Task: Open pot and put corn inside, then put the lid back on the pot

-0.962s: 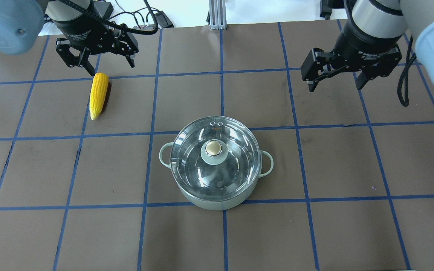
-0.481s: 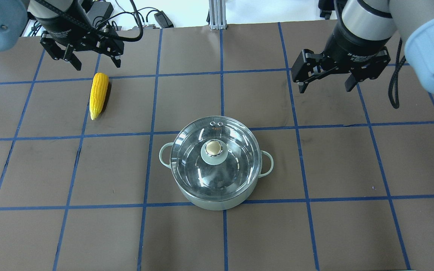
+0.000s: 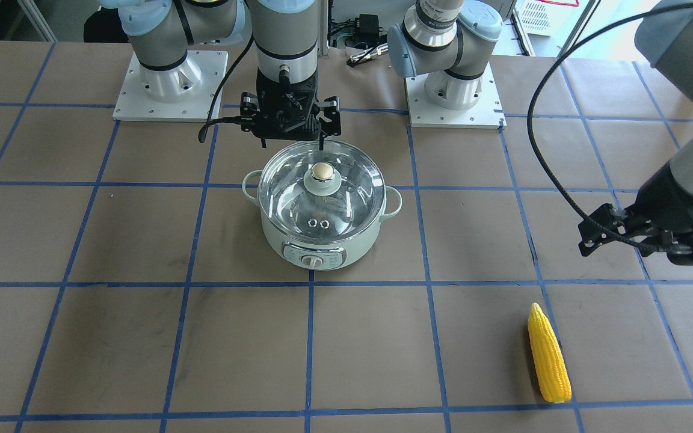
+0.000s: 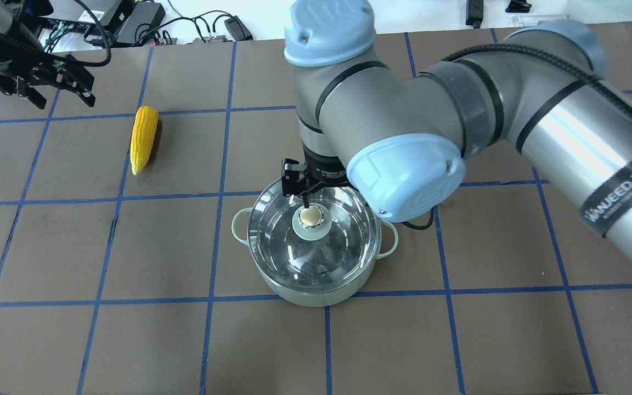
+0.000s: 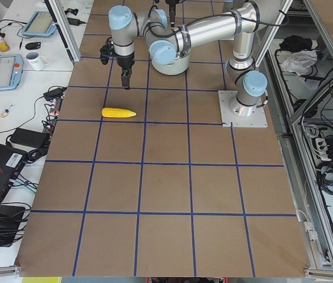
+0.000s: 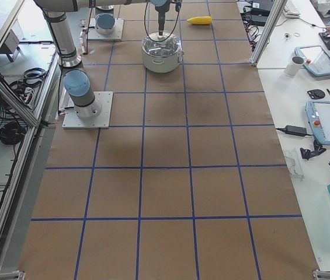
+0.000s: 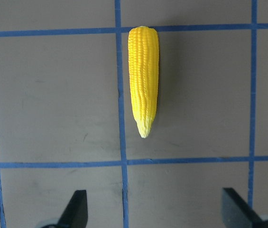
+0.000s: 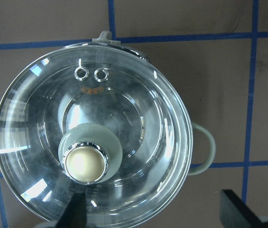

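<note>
The mint-green pot stands mid-table with its glass lid on; the gold knob is at its centre. In the front-facing view the pot shows its dial. My right gripper is open, above the lid, apart from the knob; the right wrist view shows its fingertips spread wide over the lid. The yellow corn lies on the table at the left. My left gripper is open and empty, to the far left of the corn; the left wrist view shows the corn.
The brown table cover carries a blue tape grid. Cables and power bricks lie past the far edge. The right arm's wrist hangs over the pot's right side. The arm bases stand at the robot's edge.
My right arm has swung from the far right to over the pot, gripper still open. My left gripper has moved left, away from the corn. Corn, pot and lid have not moved.
</note>
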